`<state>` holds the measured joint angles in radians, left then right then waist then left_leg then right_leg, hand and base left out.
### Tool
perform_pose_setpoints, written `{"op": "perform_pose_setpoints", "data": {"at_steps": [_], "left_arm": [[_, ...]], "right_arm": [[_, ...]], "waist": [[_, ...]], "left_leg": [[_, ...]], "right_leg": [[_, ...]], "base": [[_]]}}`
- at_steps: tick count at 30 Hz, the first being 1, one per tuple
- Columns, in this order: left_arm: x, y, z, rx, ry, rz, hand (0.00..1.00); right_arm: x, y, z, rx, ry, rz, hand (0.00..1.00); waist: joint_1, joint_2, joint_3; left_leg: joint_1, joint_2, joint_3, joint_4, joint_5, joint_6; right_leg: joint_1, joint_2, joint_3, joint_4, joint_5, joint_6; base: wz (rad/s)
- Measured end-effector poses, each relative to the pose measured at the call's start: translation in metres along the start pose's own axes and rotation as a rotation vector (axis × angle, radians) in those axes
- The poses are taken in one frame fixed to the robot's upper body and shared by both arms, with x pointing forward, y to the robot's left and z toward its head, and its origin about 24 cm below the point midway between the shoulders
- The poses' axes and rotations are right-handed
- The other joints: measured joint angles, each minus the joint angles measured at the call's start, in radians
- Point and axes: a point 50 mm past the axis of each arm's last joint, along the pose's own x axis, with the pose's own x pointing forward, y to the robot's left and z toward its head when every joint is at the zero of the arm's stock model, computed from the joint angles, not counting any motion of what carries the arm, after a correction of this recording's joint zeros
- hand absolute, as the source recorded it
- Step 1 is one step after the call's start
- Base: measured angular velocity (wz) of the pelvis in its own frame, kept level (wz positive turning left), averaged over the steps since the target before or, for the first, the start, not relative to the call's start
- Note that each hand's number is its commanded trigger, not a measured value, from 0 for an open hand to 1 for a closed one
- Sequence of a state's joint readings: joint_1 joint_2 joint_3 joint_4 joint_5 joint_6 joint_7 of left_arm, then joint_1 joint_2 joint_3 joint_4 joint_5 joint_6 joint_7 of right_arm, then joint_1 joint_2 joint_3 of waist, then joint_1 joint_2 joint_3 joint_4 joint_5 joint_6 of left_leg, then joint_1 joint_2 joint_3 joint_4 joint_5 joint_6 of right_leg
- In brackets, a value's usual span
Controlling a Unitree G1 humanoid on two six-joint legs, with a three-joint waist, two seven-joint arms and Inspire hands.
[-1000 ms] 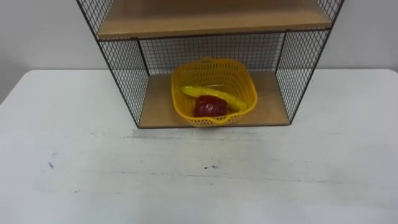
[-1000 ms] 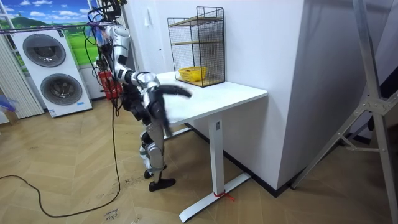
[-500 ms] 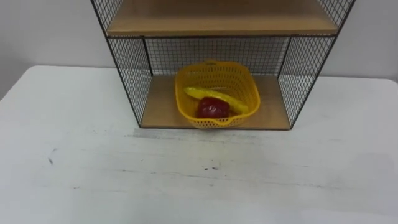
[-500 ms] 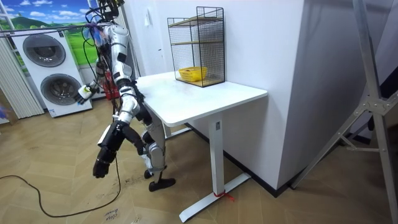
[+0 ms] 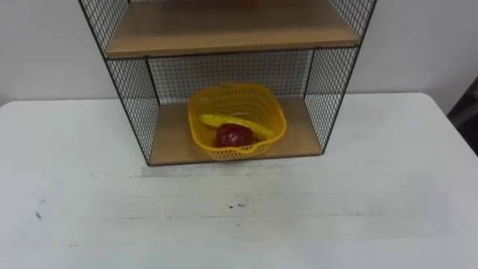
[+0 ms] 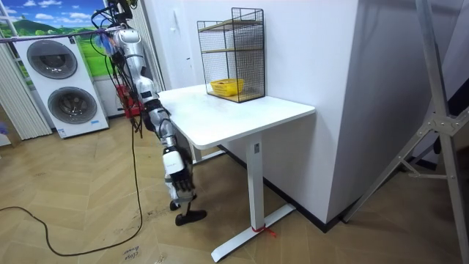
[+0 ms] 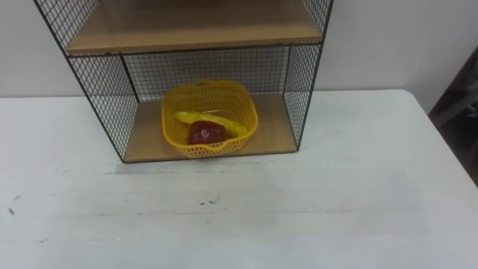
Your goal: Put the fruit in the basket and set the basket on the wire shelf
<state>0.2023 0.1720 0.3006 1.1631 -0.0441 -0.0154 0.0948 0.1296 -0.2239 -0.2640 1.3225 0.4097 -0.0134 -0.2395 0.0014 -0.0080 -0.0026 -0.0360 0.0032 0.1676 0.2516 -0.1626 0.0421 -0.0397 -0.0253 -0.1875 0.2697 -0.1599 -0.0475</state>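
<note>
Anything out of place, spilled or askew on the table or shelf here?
Nothing stands out. The yellow basket sits upright on the bottom board of the wire shelf, with the red fruit and the long yellow fruit inside it. The white table has only a few small dark marks.

We took this for a test room dressed up as a home laundry corner, not a lived-in house. Two front-loading washing machines stood at nine o'clock in the room view, under a printed landscape backdrop at eleven o'clock. Wood-pattern flooring ran across six o'clock. A white standing desk carrying a wire shelf sat near the centre against a plain white partition, and a bare metal stand rose at three o'clock — studio gear, we thought.
</note>
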Motion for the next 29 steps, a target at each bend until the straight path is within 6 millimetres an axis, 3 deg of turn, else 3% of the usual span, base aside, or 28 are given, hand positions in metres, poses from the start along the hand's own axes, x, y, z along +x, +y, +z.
{"op": "perform_pose_setpoints", "data": {"at_steps": [4, 7, 11, 18, 26, 29], "left_arm": [[-0.001, -0.017, 0.005, 0.215, -0.009, -0.069, 0.00], [-0.002, -0.027, 0.003, 0.263, -0.005, -0.116, 0.00], [-0.004, -0.036, 0.002, 0.305, 0.000, -0.152, 0.00], [-0.005, -0.040, -0.003, 0.341, 0.021, -0.165, 0.00], [-0.007, -0.032, -0.021, 0.477, 0.108, -0.153, 0.00], [-0.008, -0.030, -0.026, 0.502, 0.133, -0.147, 0.00]], "right_arm": [[-0.005, 0.027, -0.001, -0.188, -0.035, 0.147, 0.00], [-0.008, 0.038, -0.005, -0.349, -0.051, 0.218, 0.00], [-0.011, 0.045, -0.009, -0.511, -0.071, 0.282, 0.00], [-0.011, 0.046, -0.015, -0.571, -0.048, 0.312, 0.00], [-0.010, 0.038, -0.027, -0.614, 0.043, 0.312, 0.00], [-0.011, 0.036, -0.033, -0.652, 0.084, 0.322, 0.00]], "waist": [[0.000, -0.007, 0.0016], [0.000, -0.005, 0.0118], [0.001, 0.000, 0.0105], [0.002, 0.017, 0.0109], [0.000, 0.014, 0.0080], [0.000, 0.010, 0.0019]], "left_leg": [[-0.005, 0.003, -0.004, -0.012, 0.011, 0.004], [-0.007, 0.003, -0.004, -0.013, 0.011, 0.005], [-0.014, 0.007, -0.002, -0.014, 0.011, 0.005], [-0.004, 0.006, -0.001, -0.016, 0.011, 0.005], [0.014, 0.005, -0.008, -0.016, 0.011, 0.005], [0.018, 0.004, -0.011, -0.016, 0.011, 0.005]], "right_leg": [[0.003, 0.009, -0.001, -0.032, 0.014, -0.001], [0.001, 0.010, -0.001, -0.035, 0.019, -0.003], [0.000, 0.015, 0.001, -0.049, 0.023, -0.004], [0.008, 0.016, 0.008, -0.049, 0.027, -0.004], [0.028, 0.017, 0.008, -0.049, 0.026, -0.004], [0.034, 0.017, 0.008, -0.049, 0.026, -0.004]], "base": [[0.04], [0.00], [-0.02], [-0.03], [0.00], [0.00]]}}
